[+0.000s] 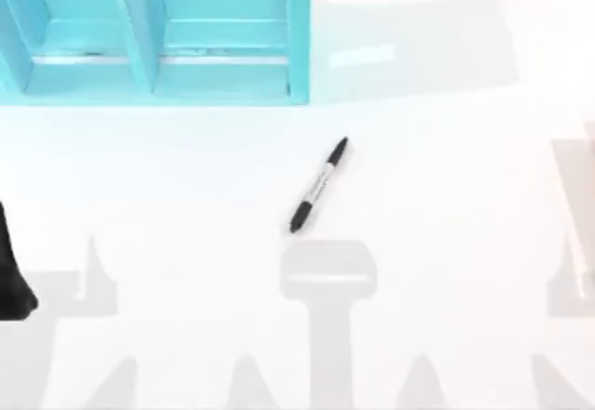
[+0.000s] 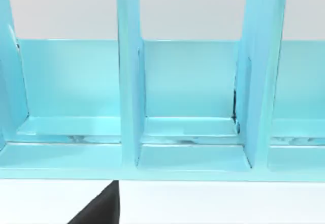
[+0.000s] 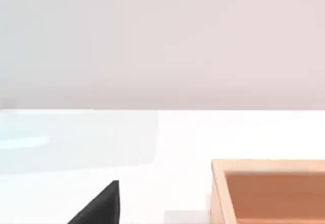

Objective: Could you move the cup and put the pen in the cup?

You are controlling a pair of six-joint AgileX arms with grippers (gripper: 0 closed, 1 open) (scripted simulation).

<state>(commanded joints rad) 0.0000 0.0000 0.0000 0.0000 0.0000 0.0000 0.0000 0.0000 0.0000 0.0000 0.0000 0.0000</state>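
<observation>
The pen (image 1: 319,187) lies flat on the white table near the middle. It is slanted, with one black end toward the shelf and the other toward the front. The cup is out of view. My left gripper (image 1: 14,280) is a dark shape at the table's far left edge, well left of the pen. A black wedge of it also shows in the left wrist view (image 2: 101,206), facing the shelf. In the right wrist view a black wedge of my right gripper (image 3: 101,206) hangs over bare table.
A turquoise shelf (image 1: 158,75) with upright dividers stands at the back left, and its open compartments (image 2: 188,97) face the left wrist camera. An orange-brown wooden box (image 3: 269,188) sits close to my right gripper. White tabletop surrounds the pen on all sides.
</observation>
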